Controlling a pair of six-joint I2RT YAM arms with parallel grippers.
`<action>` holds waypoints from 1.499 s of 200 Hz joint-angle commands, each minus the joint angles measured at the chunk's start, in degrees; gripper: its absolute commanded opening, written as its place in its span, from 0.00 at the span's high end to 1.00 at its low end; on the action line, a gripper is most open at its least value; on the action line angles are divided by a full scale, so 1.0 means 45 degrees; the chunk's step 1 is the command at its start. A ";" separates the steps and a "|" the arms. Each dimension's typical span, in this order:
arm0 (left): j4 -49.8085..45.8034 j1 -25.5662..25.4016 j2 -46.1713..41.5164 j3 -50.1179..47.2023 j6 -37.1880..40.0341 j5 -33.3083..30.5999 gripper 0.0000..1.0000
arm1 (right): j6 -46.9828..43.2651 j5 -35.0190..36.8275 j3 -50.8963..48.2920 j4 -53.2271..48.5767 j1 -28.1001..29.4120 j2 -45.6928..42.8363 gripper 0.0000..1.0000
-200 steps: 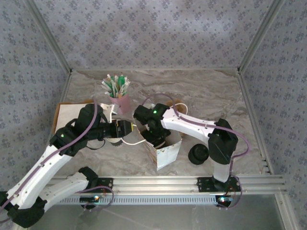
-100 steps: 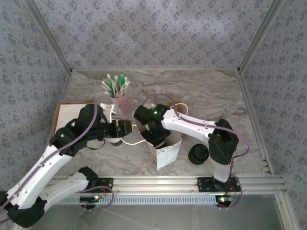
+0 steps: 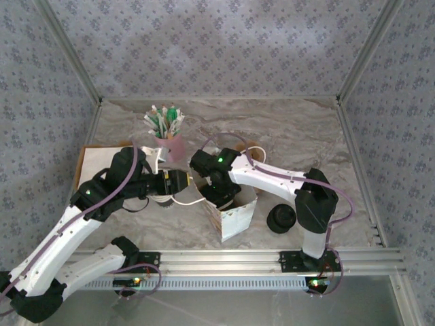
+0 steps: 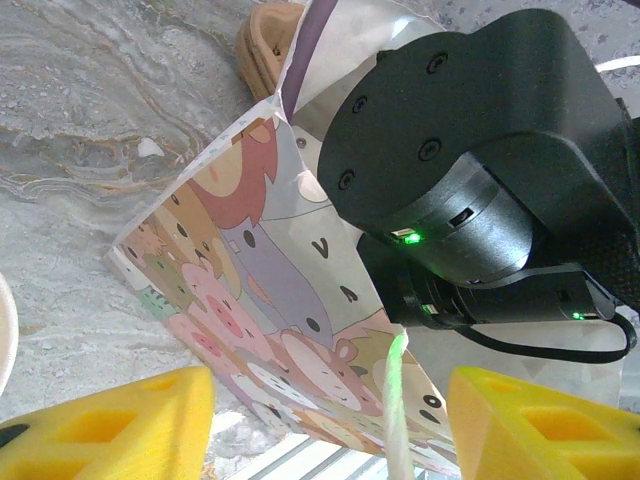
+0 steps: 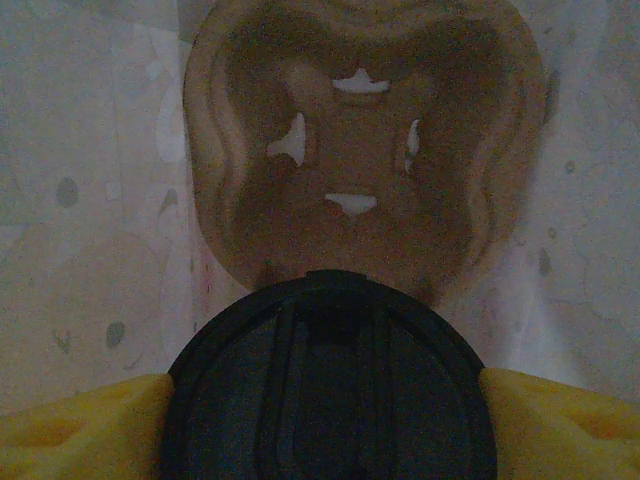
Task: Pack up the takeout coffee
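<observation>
The takeout coffee shows from above as a round black lid (image 5: 328, 385); the cup under it is hidden. My right gripper (image 5: 325, 425) is shut on it, a yellow finger (image 5: 75, 425) pressed to each side of the lid, deep inside the paper bag (image 3: 236, 212). Below the lid lies a brown cardboard cup carrier (image 5: 362, 140) on the bag's floor. My left gripper (image 4: 330, 425) stands open beside the bag's cartoon-printed wall (image 4: 250, 280). The bag's white string handle (image 4: 397, 410) hangs loose between its yellow fingers (image 4: 110, 425).
A pink cup of green-and-white sticks (image 3: 168, 132) stands behind the bag. A black round stack of lids (image 3: 281, 219) sits to the bag's right. A cardboard sheet (image 3: 83, 159) lies at the left. Another brown carrier (image 4: 265, 40) rests beyond the bag.
My left gripper's fingers have spread wider around the string handle. Both arms and the bag stay where they were.
</observation>
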 commanded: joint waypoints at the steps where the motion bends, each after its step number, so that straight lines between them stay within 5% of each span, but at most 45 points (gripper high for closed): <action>1: -0.0274 -0.0011 0.0007 0.0557 0.0152 -0.0139 0.35 | 0.0152 -0.0453 -0.0398 -0.1048 0.0065 0.0133 0.18; 300: -0.0371 -0.0021 0.0079 0.0602 0.0170 -0.0236 0.34 | 0.0145 -0.0341 0.0022 -0.1588 0.0363 -0.0153 0.10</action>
